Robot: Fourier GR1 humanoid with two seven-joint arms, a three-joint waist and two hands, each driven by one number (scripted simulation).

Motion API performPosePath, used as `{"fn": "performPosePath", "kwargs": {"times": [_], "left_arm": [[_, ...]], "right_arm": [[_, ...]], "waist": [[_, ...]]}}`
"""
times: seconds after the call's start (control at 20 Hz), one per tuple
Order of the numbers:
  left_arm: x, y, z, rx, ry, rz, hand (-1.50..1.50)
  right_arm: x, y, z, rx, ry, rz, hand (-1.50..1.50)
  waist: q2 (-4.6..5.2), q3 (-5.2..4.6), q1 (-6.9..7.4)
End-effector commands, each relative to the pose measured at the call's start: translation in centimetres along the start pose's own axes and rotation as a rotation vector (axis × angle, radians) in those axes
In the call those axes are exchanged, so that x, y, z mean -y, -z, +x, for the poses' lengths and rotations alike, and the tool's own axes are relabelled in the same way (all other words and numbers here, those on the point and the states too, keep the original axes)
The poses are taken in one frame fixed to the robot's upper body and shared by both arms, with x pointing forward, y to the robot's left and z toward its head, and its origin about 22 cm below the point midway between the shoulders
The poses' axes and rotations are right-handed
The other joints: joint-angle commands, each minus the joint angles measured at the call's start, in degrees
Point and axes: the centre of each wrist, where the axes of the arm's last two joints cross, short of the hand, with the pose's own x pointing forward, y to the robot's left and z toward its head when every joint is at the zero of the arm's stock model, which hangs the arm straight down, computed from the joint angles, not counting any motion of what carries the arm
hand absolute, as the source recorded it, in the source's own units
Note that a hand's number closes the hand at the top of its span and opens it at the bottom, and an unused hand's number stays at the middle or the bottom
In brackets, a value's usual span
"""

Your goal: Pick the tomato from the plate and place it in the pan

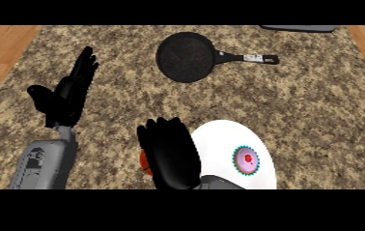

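Speckled brown stone makes up the counter (306,104), which carries one pan (187,57), one plate (222,132), one cupcake and one tomato (144,161), with two hands over it.

The tomato shows only as a thin orange-red sliver. It peeks out at the left side of the right hand (171,152), below its fingers (164,131) and just off the plate's left rim; the rest is hidden under the hand. Those fingers lie straight and close together, pointing away over the plate's left edge, and do not appear curled round the tomato.

The left hand (68,97) rests at the left with its fingers (85,65) straight and up, the thumb spread out to the side, holding nothing.

The pan is black and round, well beyond the right fingertips, with its handle pointing right. The plate is white, to the right of the right fingers, and bears one cupcake with a teal wrapper and a pink top.
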Motion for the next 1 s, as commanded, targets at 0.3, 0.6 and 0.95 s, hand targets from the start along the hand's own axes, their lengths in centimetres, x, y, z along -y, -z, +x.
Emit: {"fn": "performPosePath", "kwargs": {"times": [0.3, 0.6, 0.95], "left_arm": [[1.0, 0.8, -0.3, 0.004, -0.002, -0.006, 0.00], [-0.8, 0.4, -0.8, -0.003, 0.014, 0.035, 0.00], [-0.7, -0.3, -0.2, 0.015, -0.004, 0.028, 0.00]], "right_arm": [[5.1, 5.6, 3.0, -0.129, 0.246, -0.266, 1.50], [6.9, 10.7, 0.4, -0.190, 0.398, -0.324, 1.50], [6.1, 16.1, -7.2, -0.246, 0.269, -0.325, 1.50]], "waist": [[0.50, -0.04, -0.77], [0.63, -0.01, -1.67], [0.93, 0.04, -1.68]]}}
